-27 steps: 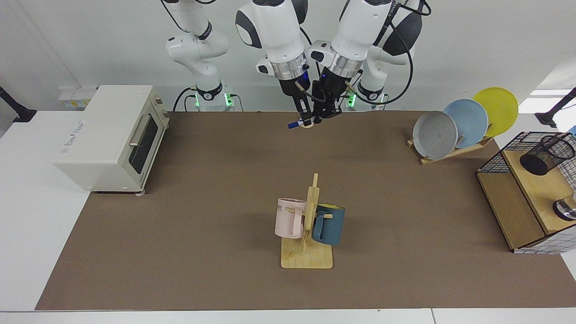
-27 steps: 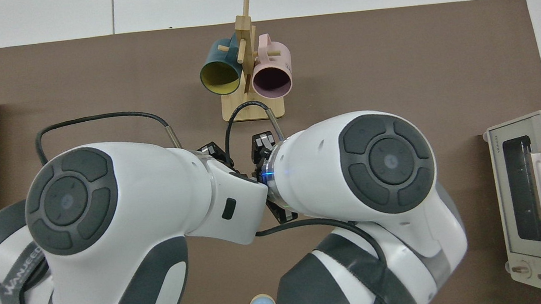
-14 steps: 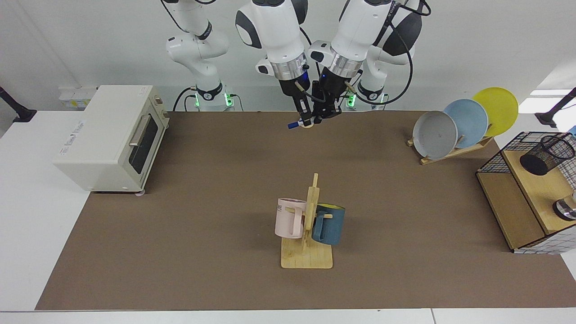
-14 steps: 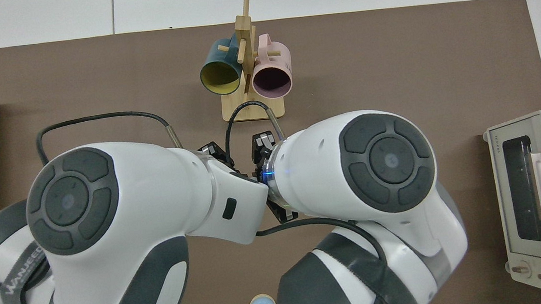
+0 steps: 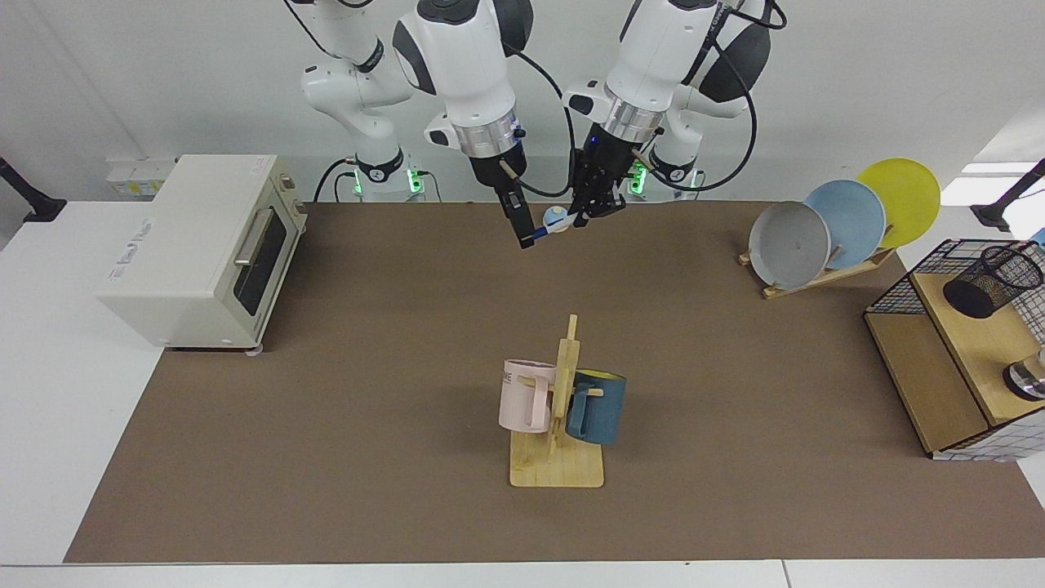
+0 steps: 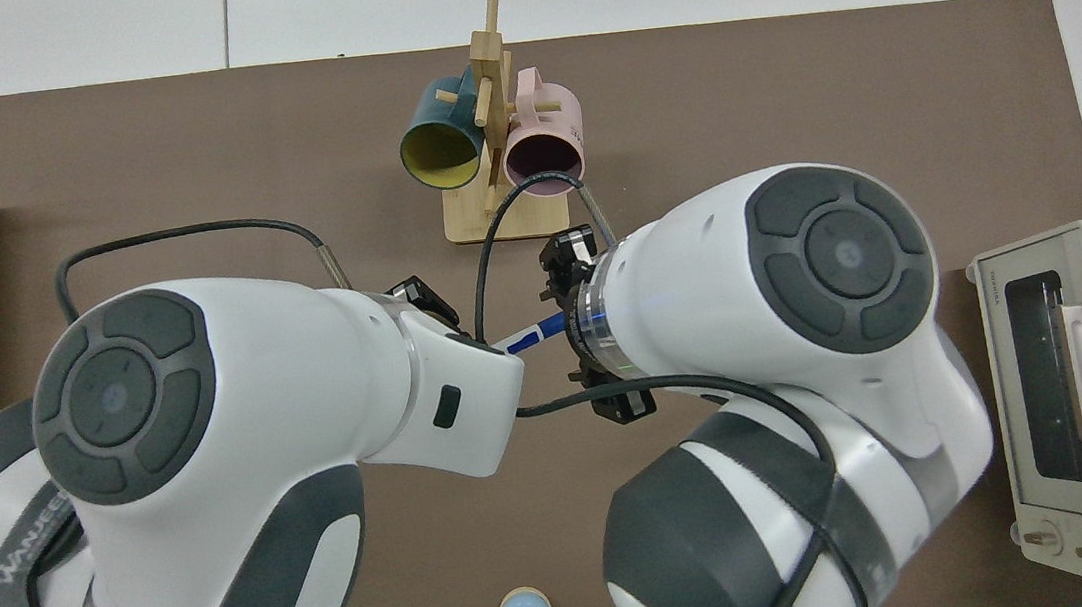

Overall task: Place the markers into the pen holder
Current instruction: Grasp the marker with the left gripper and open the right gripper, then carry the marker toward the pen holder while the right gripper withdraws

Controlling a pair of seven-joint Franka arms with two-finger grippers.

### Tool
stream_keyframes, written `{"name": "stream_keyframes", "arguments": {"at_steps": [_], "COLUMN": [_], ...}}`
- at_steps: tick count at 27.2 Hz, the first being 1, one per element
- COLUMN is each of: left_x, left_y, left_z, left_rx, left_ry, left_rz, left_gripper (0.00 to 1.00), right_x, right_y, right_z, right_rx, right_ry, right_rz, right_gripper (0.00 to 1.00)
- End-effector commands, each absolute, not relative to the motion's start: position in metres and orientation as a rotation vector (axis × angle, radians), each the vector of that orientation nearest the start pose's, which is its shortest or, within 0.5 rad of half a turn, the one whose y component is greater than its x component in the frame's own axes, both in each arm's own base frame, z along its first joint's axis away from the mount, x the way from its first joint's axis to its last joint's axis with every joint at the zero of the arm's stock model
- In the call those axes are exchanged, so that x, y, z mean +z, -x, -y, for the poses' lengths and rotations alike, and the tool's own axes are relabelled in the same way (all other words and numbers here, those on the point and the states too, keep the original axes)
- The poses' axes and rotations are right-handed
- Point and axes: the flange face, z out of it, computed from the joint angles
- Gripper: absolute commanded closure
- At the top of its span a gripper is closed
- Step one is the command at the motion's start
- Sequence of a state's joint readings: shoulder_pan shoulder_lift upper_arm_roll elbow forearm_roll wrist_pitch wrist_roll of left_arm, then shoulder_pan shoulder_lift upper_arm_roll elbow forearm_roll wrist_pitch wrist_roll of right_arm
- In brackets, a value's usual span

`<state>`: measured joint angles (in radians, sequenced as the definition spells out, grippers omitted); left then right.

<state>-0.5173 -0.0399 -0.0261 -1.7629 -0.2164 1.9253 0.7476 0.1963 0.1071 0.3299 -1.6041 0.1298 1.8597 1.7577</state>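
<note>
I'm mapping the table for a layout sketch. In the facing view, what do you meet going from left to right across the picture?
Toaster oven → right pincer open at the marker's end → left pincer gripping the marker → plate rack → pen holder on the wire basket's shelf.

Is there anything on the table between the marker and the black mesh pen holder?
The plate rack with three plates stands roughly between the marker, held up in the left hand, and the pen holder on the wooden shelf. It sits low; a raised carry would likely clear it.
</note>
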Motion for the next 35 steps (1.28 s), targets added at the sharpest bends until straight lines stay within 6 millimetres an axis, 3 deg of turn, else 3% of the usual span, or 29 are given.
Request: {"name": "stream_keyframes", "arguments": {"at_steps": [1,9,15,20,27,32,35], "left_x": [0.594,0.597,0.599,0.603,0.604,0.605,0.604], "left_y": [-0.480,-0.483,-0.483,-0.482,-0.484,-0.484,-0.483], "left_z": [0.301,0.292,0.289,0.287,0.279,0.277,0.278], "left_rx": [-0.391,-0.383,-0.377,-0.356,-0.334,-0.319,-0.306], "left_ry": [2.705,2.721,2.681,2.689,2.677,2.670,2.668], "left_rz": [-1.882,-1.858,-1.849,-1.843,-1.814,-1.810,-1.813], "left_gripper": [1.00,1.00,1.00,1.00,1.00,1.00,1.00], "right_x": [0.597,0.604,0.607,0.606,0.637,0.637,0.648], "right_y": [-0.531,-0.545,-0.542,-0.535,-0.506,-0.490,-0.480], "right_z": [-0.254,-0.174,-0.147,-0.153,-0.181,-0.190,-0.193], "right_rx": [0.078,0.038,0.017,0.064,-0.007,0.090,0.067], "right_ry": [2.535,2.836,3.059,3.128,3.153,3.174,3.168], "right_rz": [-1.545,-1.094,-0.720,-0.506,-0.263,-0.094,-0.073], "right_gripper": [0.00,0.00,0.00,0.00,0.00,0.00,0.00]}}
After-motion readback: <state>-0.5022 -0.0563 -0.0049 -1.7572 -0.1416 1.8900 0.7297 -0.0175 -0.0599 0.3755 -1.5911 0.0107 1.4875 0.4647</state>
